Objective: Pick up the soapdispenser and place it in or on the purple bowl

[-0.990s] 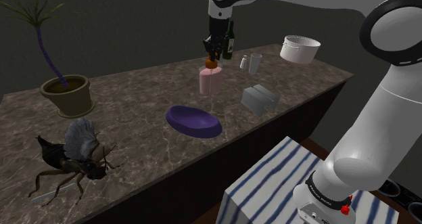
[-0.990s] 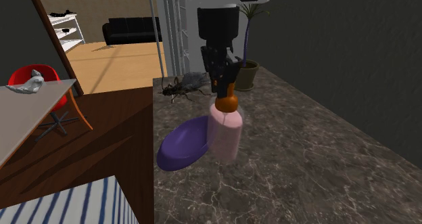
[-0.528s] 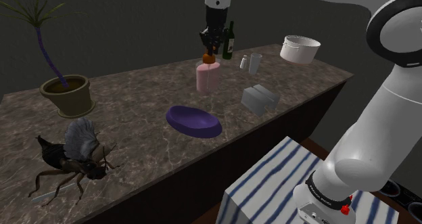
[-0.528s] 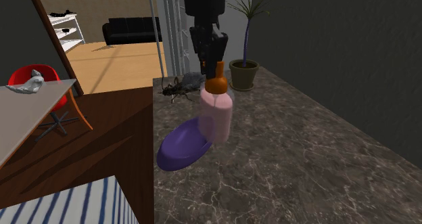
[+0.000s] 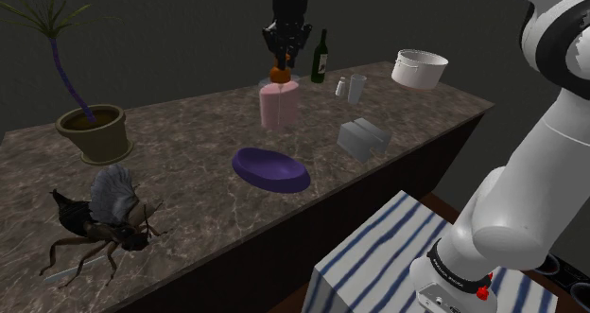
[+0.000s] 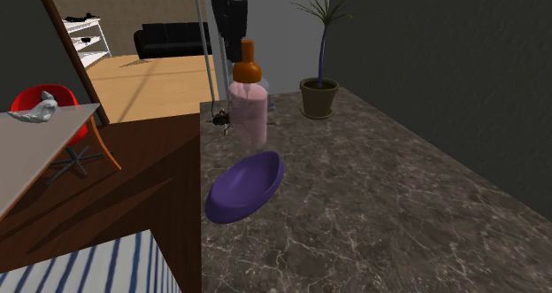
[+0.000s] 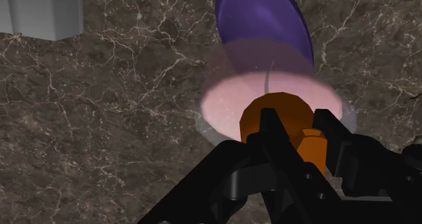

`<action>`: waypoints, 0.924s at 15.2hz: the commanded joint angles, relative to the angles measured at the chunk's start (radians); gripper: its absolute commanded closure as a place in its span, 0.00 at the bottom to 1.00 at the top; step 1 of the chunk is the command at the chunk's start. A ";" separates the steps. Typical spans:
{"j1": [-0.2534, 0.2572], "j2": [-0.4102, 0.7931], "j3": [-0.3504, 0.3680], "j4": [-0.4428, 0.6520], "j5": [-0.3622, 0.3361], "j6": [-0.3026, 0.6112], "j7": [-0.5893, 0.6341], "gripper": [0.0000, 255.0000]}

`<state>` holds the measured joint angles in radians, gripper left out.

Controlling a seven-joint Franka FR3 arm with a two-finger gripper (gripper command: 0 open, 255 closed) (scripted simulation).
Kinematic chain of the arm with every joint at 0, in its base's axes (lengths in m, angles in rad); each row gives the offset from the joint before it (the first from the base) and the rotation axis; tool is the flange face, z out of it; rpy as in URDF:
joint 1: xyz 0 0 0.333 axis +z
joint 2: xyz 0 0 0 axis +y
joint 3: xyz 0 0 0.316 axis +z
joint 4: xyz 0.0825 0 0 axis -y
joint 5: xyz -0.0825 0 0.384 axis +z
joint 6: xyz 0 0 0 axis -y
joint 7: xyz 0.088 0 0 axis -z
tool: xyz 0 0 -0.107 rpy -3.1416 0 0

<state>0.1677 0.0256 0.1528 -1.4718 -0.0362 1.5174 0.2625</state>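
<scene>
Dark marbled counter (image 5: 199,160) is seen running across the shoulder view. White arm (image 5: 558,122) is raised from the striped-cloth stand (image 5: 378,254) at 5 o'clock and reaches over to 12 o'clock of the frame.

Placed from the purple bowl (image 5: 271,169) in the shoulder view:
- potted plant (image 5: 92,131) at 9 o'clock, well apart
- big fly figure (image 5: 99,221) at 8 o'clock, near the counter's front edge
- white pot (image 5: 419,68) at 2 o'clock, far back
- grey box (image 5: 363,138) at 2 o'clock, near
- dark bottle (image 5: 321,58) at 1 o'clock, against the wall

Soap dispenser (image 5: 280,103), with a pink body and an orange pump, is hung upright at 12 o'clock of the bowl, lifted clear of the counter. In the second exterior view the dispenser (image 6: 249,110) is seen above the far end of the bowl (image 6: 243,187), not touching it. In the wrist view the pink body (image 7: 270,101) is overlapped with one end of the bowl (image 7: 264,16).

Black gripper (image 5: 285,56) is set straight above the dispenser. The fingers are clenched on the orange pump, as shown at the gripper (image 7: 294,131) in the wrist view.
</scene>
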 commanded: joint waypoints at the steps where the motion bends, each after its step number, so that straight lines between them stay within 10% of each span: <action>1: 0.023 0.003 0.021 0.038 -0.002 -0.037 0.044 1.00; 14: 0.029 -0.049 0.027 -0.175 0.007 0.124 0.062 1.00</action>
<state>0.1965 -0.0182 0.1799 -1.6250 -0.0302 1.6239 0.3237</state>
